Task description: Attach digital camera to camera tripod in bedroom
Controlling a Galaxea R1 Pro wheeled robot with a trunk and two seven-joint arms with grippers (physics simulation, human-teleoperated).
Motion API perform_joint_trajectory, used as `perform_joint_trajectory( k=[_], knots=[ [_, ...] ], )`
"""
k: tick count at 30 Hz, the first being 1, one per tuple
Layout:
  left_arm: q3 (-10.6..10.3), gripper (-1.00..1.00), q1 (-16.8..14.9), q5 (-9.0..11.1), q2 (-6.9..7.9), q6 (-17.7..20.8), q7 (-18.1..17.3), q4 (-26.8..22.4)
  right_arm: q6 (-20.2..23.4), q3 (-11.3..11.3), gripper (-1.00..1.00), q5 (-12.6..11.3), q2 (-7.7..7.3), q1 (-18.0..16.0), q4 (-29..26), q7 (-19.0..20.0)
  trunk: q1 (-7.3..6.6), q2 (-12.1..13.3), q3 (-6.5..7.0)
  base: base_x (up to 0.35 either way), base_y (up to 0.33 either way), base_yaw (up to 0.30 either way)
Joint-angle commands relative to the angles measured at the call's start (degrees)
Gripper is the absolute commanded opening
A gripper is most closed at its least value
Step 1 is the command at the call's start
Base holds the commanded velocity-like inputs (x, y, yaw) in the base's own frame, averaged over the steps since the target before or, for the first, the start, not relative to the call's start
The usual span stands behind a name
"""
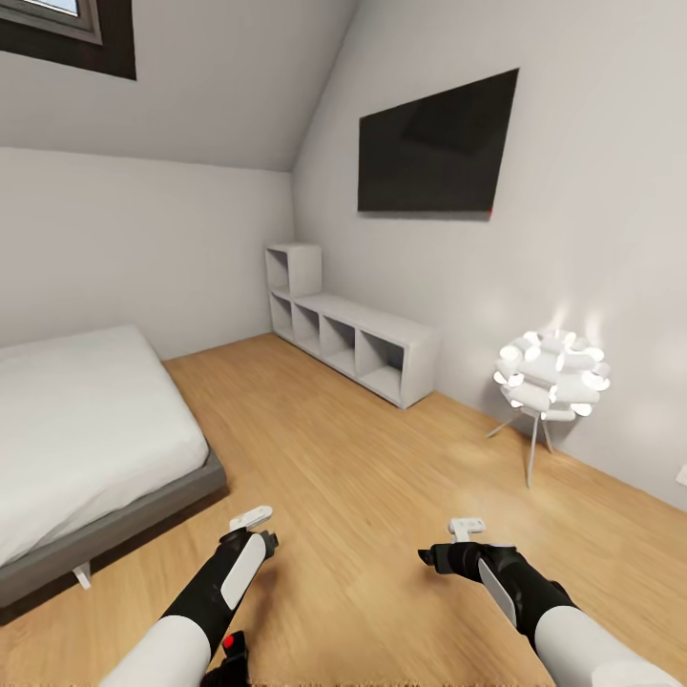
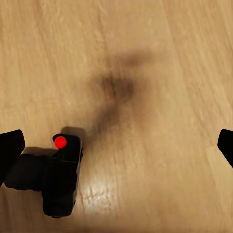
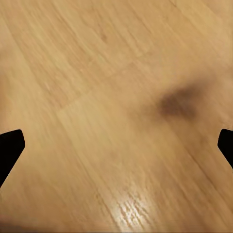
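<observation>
The digital camera (image 2: 53,177), a small black box with a red mark on top, lies on the wooden floor below my left gripper (image 2: 116,145). The gripper hangs above it, open, its fingers spread wide and nothing between them. From the head view, the camera (image 1: 233,649) peeks out beside my left forearm at the bottom edge. My left gripper (image 1: 250,520) and right gripper (image 1: 466,527) are both held out low over the floor. The right gripper (image 3: 116,148) is open over bare planks. The camera tripod is out of view.
This is the bedroom. A bed (image 1: 86,429) stands at the left and a grey-white cube shelf (image 1: 353,343) against the far wall under a black screen (image 1: 434,143). A glowing white lamp (image 1: 551,377) on thin legs stands at the right.
</observation>
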Motion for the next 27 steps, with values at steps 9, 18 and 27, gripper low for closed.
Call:
perform_joint_trajectory(
  k=[9, 18, 27],
  knots=[
    [-0.2, 1.00, 0.0, 0.4, 0.03, 0.1, 0.5, -0.1, 0.3, 0.4, 1.00, -0.6, -0.07, 0.0, -0.1, -0.1, 0.22, -0.2, -2.06, 0.000, 0.000, 0.000],
    [-0.2, 1.00, 0.0, 0.4, 0.03, 0.1, 0.5, -0.1, 0.1, 0.3, 1.00, -0.6, -0.08, 0.0, -0.1, 0.0, 0.45, -0.3, -4.05, 0.000, 0.000, 0.000],
    [-0.2, 1.00, 0.0, 0.4, 0.07, 0.1, 0.5, -0.1, 0.0, 0.3, 1.00, -0.6, -0.08, 0.0, -0.1, 0.0, 0.68, -0.4, -6.05, 0.000, 0.000, 0.000]
  ],
)
